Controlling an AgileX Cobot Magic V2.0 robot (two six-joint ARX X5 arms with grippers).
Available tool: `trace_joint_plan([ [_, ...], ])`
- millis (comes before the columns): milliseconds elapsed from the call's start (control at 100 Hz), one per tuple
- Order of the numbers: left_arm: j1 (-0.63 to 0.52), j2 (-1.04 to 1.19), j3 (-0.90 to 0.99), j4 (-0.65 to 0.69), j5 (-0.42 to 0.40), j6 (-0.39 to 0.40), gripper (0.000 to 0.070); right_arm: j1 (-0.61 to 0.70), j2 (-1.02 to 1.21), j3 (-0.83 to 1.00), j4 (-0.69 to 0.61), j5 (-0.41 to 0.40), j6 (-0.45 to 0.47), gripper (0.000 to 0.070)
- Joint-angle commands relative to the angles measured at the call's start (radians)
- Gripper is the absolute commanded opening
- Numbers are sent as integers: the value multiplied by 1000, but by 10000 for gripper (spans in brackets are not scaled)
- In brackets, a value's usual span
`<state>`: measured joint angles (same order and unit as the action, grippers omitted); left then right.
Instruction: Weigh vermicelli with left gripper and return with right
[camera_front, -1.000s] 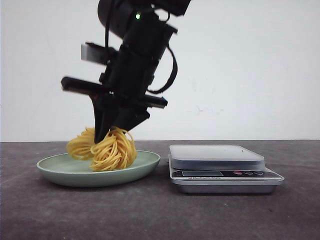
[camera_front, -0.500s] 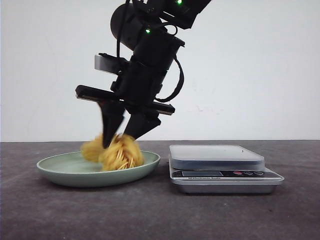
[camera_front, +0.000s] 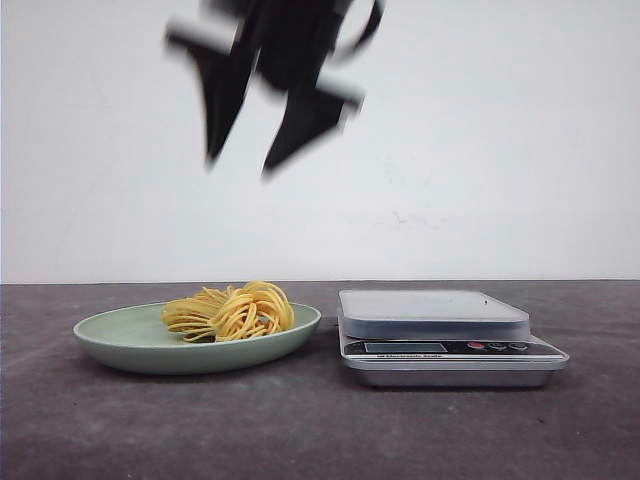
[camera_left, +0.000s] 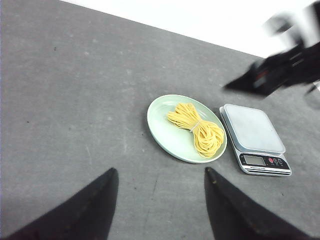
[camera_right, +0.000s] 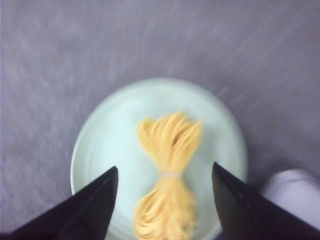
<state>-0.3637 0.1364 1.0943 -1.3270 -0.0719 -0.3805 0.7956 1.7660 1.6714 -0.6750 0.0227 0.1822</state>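
The vermicelli (camera_front: 230, 313), a yellow-orange noodle clump tied at its middle, lies on the pale green plate (camera_front: 120, 345). It also shows in the left wrist view (camera_left: 196, 129) and, blurred, in the right wrist view (camera_right: 170, 145). My right gripper (camera_front: 240, 165) hangs open and empty high above the plate, blurred by motion; its jaws stand wide apart over the noodles in the right wrist view (camera_right: 164, 166). My left gripper (camera_left: 160, 171) is open and empty, well back from the plate (camera_left: 162, 125), above bare table. It does not show in the front view.
A silver digital scale (camera_front: 440, 335) with an empty pan stands just right of the plate, almost touching it; it also shows in the left wrist view (camera_left: 252, 132). The dark grey table (camera_front: 300, 430) runs back to a white wall.
My right gripper opened, let the vermicelli go onto the plate, and rose quickly upward. The noodles settled flat on the plate.
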Motion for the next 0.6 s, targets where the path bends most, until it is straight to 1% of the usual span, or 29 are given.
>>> trace_joint_plan([
  [0, -1, 0, 10, 18, 0, 26, 309, 7, -88, 29, -23, 41, -37, 369],
  [120, -1, 0, 10, 18, 0, 34, 309, 7, -272, 29, -109, 117, -52, 368],
  [210, -1, 0, 10, 17, 0, 45, 309, 13, -417, 30, -192, 214, -75, 368],
  [280, -1, 0, 10, 18, 0, 54, 309, 19, -512, 29, -264, 286, -76, 368],
  [320, -1, 0, 10, 18, 0, 55, 309, 22, -568, 29, -318, 327, -55, 369],
  [390, -1, 0, 10, 18, 0, 56, 309, 25, -659, 29, -433, 365, -17, 369],
  [480, -1, 0, 10, 19, 0, 63, 309, 28, -766, 28, -573, 453, 27, 369],
  [540, -1, 0, 10, 22, -4, 71, 309, 31, -830, 19, -628, 512, 57, 369],
  [590, -1, 0, 10, 30, -11, 82, 309, 34, -895, 3, -653, 525, 81, 369],
])
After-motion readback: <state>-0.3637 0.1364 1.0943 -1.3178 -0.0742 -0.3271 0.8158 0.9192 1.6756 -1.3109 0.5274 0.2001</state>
